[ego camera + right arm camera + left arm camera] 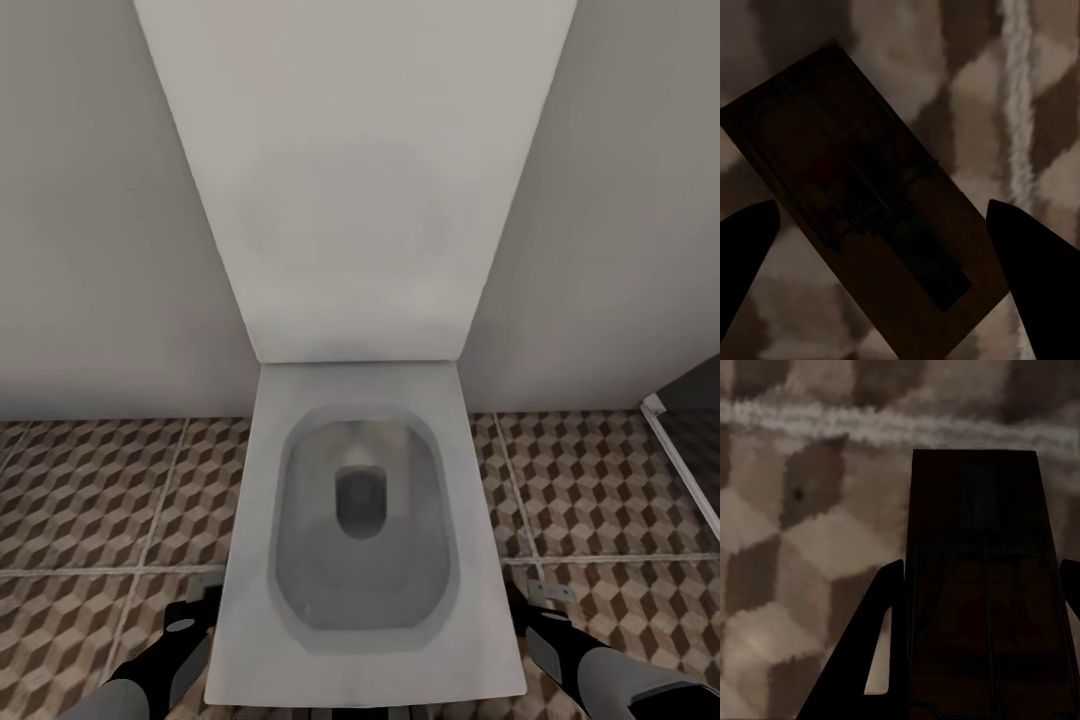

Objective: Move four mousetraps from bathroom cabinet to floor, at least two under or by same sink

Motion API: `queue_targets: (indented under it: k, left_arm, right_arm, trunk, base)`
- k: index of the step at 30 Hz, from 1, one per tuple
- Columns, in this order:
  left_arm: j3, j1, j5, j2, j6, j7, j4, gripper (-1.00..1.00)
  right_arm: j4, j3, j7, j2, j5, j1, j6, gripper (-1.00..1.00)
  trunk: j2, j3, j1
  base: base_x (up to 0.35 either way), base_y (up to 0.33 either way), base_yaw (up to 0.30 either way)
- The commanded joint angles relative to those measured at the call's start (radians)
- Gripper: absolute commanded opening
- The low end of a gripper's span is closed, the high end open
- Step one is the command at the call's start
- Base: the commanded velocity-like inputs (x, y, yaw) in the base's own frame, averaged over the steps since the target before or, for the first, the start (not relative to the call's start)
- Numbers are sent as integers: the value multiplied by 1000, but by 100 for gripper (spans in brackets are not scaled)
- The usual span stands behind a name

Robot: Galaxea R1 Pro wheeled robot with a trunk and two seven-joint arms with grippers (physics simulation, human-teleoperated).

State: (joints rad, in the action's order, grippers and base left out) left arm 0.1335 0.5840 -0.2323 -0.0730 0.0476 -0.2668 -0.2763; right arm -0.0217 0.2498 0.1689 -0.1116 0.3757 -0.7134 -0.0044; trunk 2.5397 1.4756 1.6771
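A white toilet [360,530] stands straight ahead against the pale grey wall [90,230], lid [355,170] raised, bowl open, on the cube-pattern floor [90,500]. The left arm [150,670] shows at the near left beside the toilet's left edge, the right arm [600,670] at the near right beside its right edge; both reach down toward the tiles. At the far right a dark panel with a white edge [680,460] meets the floor. In the left wrist view, the left gripper [979,600] is clenched on a mousetrap [979,570]: the dark brown board sits between the fingers [862,660], pressed by them on both sides, and sticks out past their tips, with the tiles and a pale grout line [832,420] beyond it. In the right wrist view, the right gripper [881,232] is spread wide, its two dark fingertips [742,247] well apart, and a second mousetrap [862,202] is held above the floor between them, turned at a slant, touching both fingers, near a grout line [1016,97].
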Motion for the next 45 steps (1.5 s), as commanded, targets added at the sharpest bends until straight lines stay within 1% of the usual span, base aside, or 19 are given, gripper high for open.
queue_targets:
  k: [1, 3, 30, 31, 45]
  left_arm:
    - [9, 0, -9, -1, 3, -8, 0, -100]
    - [9, 0, -9, -1, 3, -8, 0, -100]
    - [9, 0, -9, 1, 3, -8, 0, -100]
    - [9, 0, -9, 1, 3, -8, 0, -100]
    - [9, 0, -9, 1, 3, -8, 0, -100]
  right_arm:
    - [1, 8, 2, 0, 12, 0, 0, -100]
    - [0, 8, 2, 1, 12, 0, -1, -100]
    - [0, 8, 1, 0, 12, 0, 0, -100]
    - [0, 8, 1, 0, 12, 0, 0, 100]
    - [0, 8, -2, 1, 12, 0, -1, 100]
  trunk:
    - [0, 5, 0]
    - [1, 12, 1]
    - [1, 12, 1]
    - [1, 12, 1]
    - [1, 12, 1]
  base:
    - [0, 0, 0]
    - [0, 0, 0]
    - [0, 0, 0]
    - [0, 0, 0]
    - [0, 0, 0]
